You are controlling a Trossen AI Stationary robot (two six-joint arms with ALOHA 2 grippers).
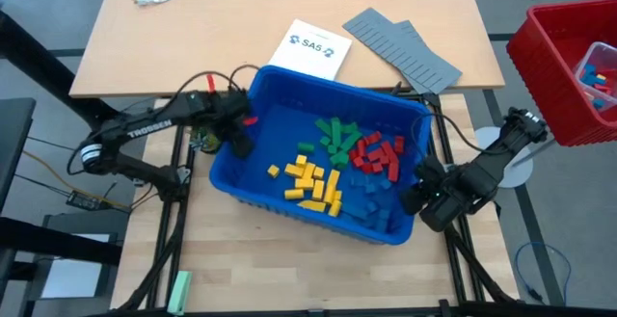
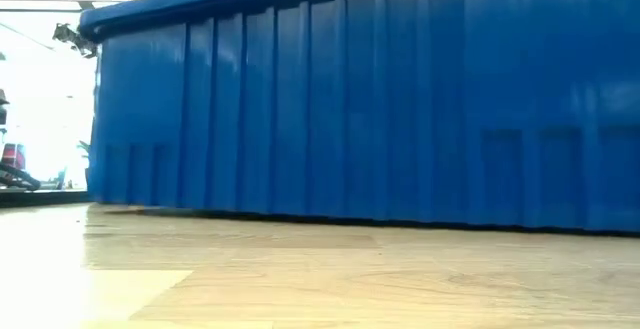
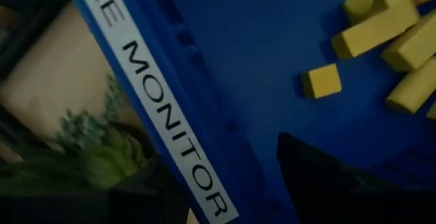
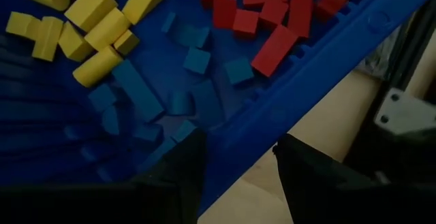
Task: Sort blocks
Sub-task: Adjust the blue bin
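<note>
We count one blue bin (image 1: 253, 168) on the table (image 1: 241, 259), holding blocks (image 1: 337, 168) grouped yellow, green, red, blue. Left hand (image 1: 241, 134) moves over and right hand (image 1: 424, 197) pinches its rim.

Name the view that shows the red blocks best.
The high view: all the red blocks lie grouped in the bin beside the green ones. The right wrist view shows part of the group closer. The low and left wrist views show none.

Grey ridged panels (image 1: 403, 45) beside a booklet (image 1: 308, 47).
</note>
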